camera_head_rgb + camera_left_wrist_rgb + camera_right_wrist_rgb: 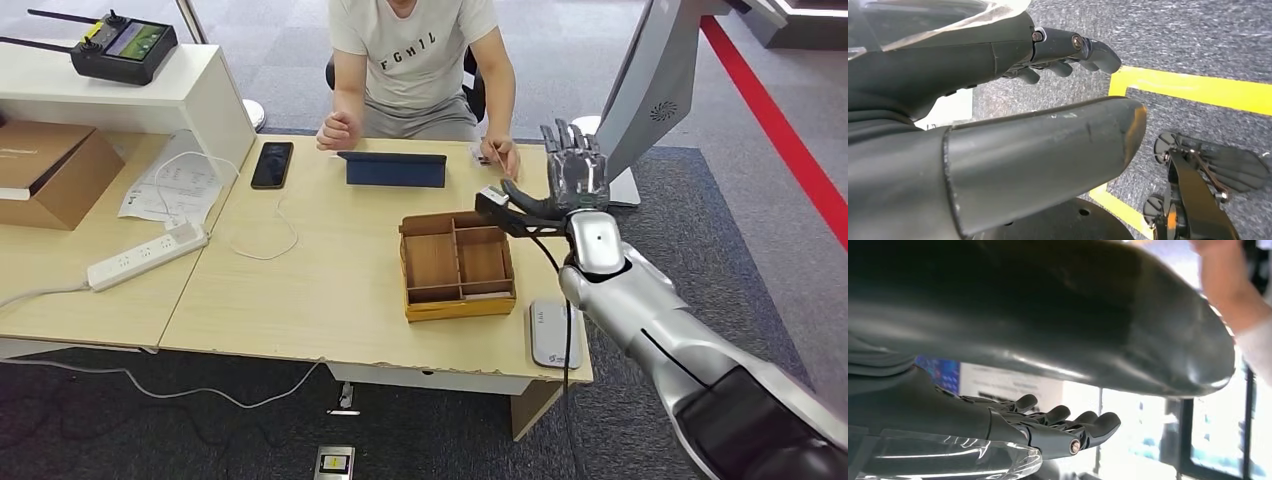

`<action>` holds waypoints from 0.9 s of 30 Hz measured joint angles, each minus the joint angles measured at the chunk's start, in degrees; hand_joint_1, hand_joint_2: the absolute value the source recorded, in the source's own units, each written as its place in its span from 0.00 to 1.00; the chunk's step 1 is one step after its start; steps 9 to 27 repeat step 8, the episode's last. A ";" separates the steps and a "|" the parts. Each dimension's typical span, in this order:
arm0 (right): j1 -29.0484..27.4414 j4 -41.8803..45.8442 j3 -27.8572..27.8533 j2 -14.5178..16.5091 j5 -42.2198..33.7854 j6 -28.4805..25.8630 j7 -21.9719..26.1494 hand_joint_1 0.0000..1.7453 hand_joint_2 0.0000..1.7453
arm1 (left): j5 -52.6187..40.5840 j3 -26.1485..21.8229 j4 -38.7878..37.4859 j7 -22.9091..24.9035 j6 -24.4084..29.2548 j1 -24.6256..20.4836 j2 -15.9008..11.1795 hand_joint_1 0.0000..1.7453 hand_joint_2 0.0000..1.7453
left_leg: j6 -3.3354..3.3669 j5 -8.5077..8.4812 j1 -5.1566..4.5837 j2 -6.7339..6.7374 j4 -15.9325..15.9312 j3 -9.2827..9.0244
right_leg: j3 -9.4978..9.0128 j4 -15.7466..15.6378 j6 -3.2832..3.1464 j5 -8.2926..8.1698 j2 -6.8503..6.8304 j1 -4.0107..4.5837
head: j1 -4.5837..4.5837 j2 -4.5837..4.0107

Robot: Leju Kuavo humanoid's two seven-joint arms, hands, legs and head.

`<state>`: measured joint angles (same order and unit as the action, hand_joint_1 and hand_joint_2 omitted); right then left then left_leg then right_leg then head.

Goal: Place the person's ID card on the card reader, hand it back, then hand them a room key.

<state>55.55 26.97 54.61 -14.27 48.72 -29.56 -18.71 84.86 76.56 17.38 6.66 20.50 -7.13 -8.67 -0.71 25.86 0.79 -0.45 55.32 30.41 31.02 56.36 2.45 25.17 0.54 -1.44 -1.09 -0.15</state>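
Head view: my right robot hand (574, 168) is raised in the upper right of the frame, fingers straight and apart, palm toward the person (415, 62) seated across the table (330, 290); I judge it holds nothing. The person's hand (499, 155), just left of my fingers, seems to hold a small card (484, 153), though it is too small to say which card. The card reader (553, 333), a flat grey pad at lower right, has nothing on it. Judgement: either I am about to receive the ID or have just passed something over; these frames do not settle it, and the room key is not identifiable. Count: one wooden divided tray (458, 265), one reader, one phone (272, 164), one dark tablet (396, 169), one power strip (147, 256), one cardboard box (50, 170), one controller (124, 46) on the white shelf. Left wrist view: my left robot hand (1068, 55) hangs over grey carpet (1198, 35) with yellow lines, fingers extended, nothing in them. Right wrist view: the right robot hand's fingers (1068, 422) are extended and bare, the person's forearm (1233, 290) at upper right.
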 joint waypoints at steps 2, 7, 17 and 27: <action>-1.99 -1.10 -1.11 -2.18 -2.52 -0.41 -0.27 0.00 0.00 | 0.18 0.00 0.32 0.19 0.10 0.06 -0.10 0.00 0.00 | 0.02 0.01 -0.02 -0.01 0.00 0.03 | 0.02 -0.01 0.00 0.00 0.00 -0.02 | 0.01 0.00; -5.11 -3.39 -4.36 -6.86 -9.28 -1.95 -3.56 0.00 0.00 | 1.27 0.00 1.02 0.90 1.28 0.03 -0.15 0.00 0.00 | 0.04 0.04 -0.02 -0.01 0.00 0.01 | 0.07 -0.01 0.01 0.01 0.01 -0.03 | 0.03 0.00; -5.41 -3.59 -4.71 -7.35 -9.69 -2.12 -3.68 0.00 0.00 | 1.39 0.00 1.09 0.92 1.52 0.02 -0.15 0.00 0.00 | 0.04 0.04 -0.02 -0.01 0.00 0.01 | 0.07 -0.01 0.01 0.01 0.01 -0.02 | 0.03 0.00; -5.41 -3.59 -4.71 -7.35 -9.69 -2.12 -3.68 0.00 0.00 | 1.39 0.00 1.09 0.92 1.52 0.02 -0.15 0.00 0.00 | 0.04 0.04 -0.02 -0.01 0.00 0.01 | 0.07 -0.01 0.01 0.01 0.01 -0.02 | 0.03 0.00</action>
